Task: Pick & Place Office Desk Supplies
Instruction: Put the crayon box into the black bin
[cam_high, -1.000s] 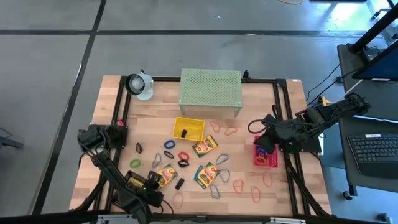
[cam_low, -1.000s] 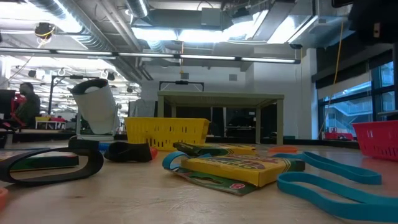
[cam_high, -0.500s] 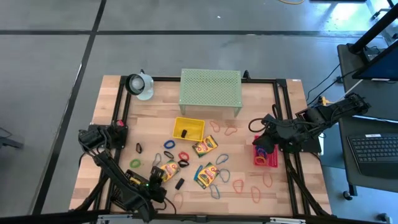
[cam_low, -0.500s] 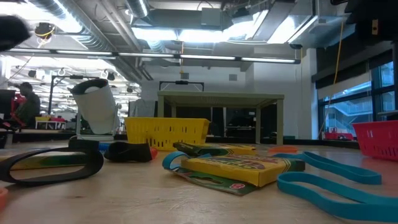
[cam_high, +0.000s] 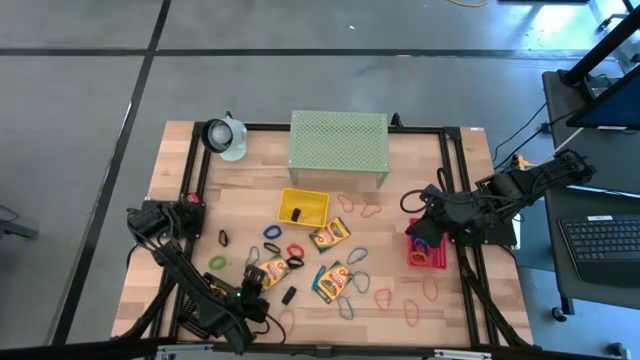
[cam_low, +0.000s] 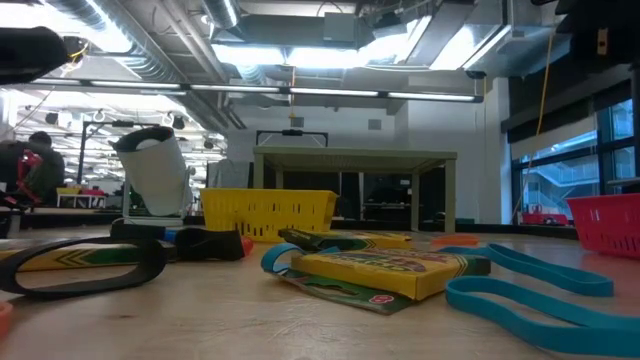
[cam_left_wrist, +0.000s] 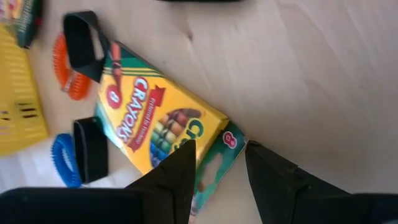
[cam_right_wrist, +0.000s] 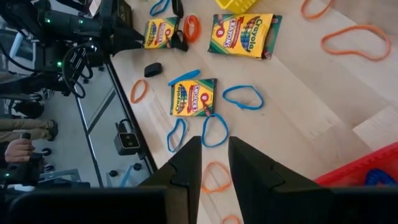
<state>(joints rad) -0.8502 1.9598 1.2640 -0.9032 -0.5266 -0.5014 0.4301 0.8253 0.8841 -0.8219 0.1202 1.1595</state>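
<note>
Here, the left gripper (cam_high: 254, 290) is low at the near left of the table (cam_high: 400, 190), right over a crayon box (cam_high: 268, 275). I think it is there to grab that box, because the left wrist view shows its two fingers (cam_left_wrist: 177, 177) set a little apart, with the near corner of the box (cam_left_wrist: 158, 121) between them. The fingers hold nothing yet, and I cannot tell if they touch the box. A black band loop (cam_left_wrist: 84, 43) lies across the far end of the box, and an orange loop (cam_left_wrist: 69, 78) sits just beside it, so a grab may bump them. A little to the right, more boxes (cam_high: 330, 236) and thin loops (cam_high: 383, 297) lie loose all over the middle and near side of the table. They look like they wait to be picked up and put away. A yellow tray (cam_high: 303, 207) sits in the middle with one small black thing in it, and the green shelf (cam_high: 338, 143) stands at the far side. At the far right, the right gripper (cam_high: 423, 232) hangs over the pink tray (cam_high: 428, 256), which has some loops inside. Its fingers (cam_right_wrist: 186, 165) are only a little apart and hold nothing.
</note>
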